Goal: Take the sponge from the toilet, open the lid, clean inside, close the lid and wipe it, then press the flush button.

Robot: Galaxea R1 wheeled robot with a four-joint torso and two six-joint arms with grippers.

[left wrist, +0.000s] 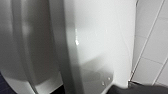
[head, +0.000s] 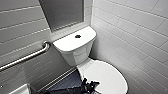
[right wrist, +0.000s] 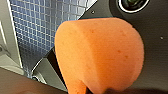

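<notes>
Orange sponge (right wrist: 100, 55) is clenched in my right gripper (right wrist: 96, 87). My left gripper (head: 88, 87) is at the shut lid's (head: 107, 75) near left edge; whether released or clenched, I cannot tell.

A tiled restroom: a white toilet (head: 75, 47) stands in a corner, white wall tiles (head: 140, 27) behind and beside it, a steel grab bar (head: 25, 58) mounted beside its tank.

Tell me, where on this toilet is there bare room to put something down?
The tank top is bare around the flush button. The closed lid is bare too, except at its near left edge, where the left gripper crowds it.
</notes>
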